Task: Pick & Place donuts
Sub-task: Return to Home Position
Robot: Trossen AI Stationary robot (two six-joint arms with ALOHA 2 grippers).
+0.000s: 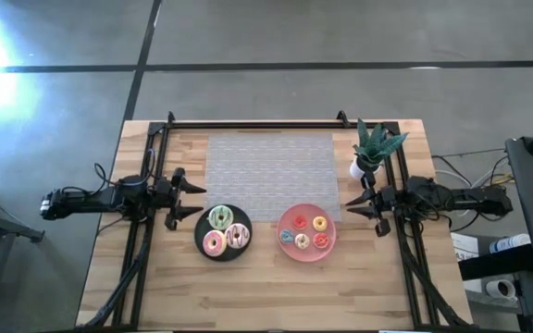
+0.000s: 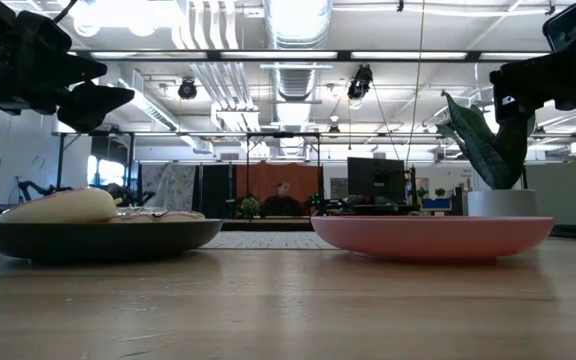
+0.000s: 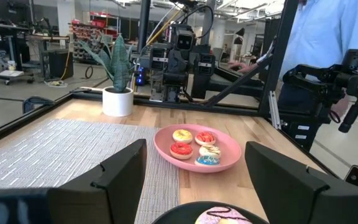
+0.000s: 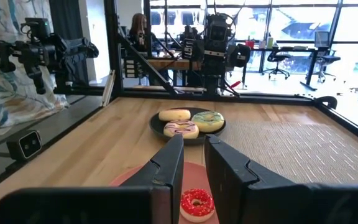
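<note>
A black plate (image 1: 202,248) near the table's middle carries three larger donuts: green (image 1: 220,217), pink (image 1: 214,242) and white with dark drizzle (image 1: 237,236). Right of it, a pink plate (image 1: 331,248) holds several small donuts (image 3: 182,135) in yellow, red and blue. My left gripper (image 1: 195,201) hovers open just left of the black plate, above table height (image 2: 93,100); its fingers spread wide in the left wrist view (image 3: 196,152). My right gripper (image 1: 348,207) hovers right of the pink plate, its fingers drawn together with only a narrow slit between them (image 4: 194,155).
A grey woven mat (image 1: 271,171) lies behind the plates. A potted plant (image 1: 370,153) stands at the far right, close behind my right arm. Black frame rails (image 1: 248,124) run along the far edge and both sides. A person in a blue shirt (image 3: 334,37) stands beyond the table's right side.
</note>
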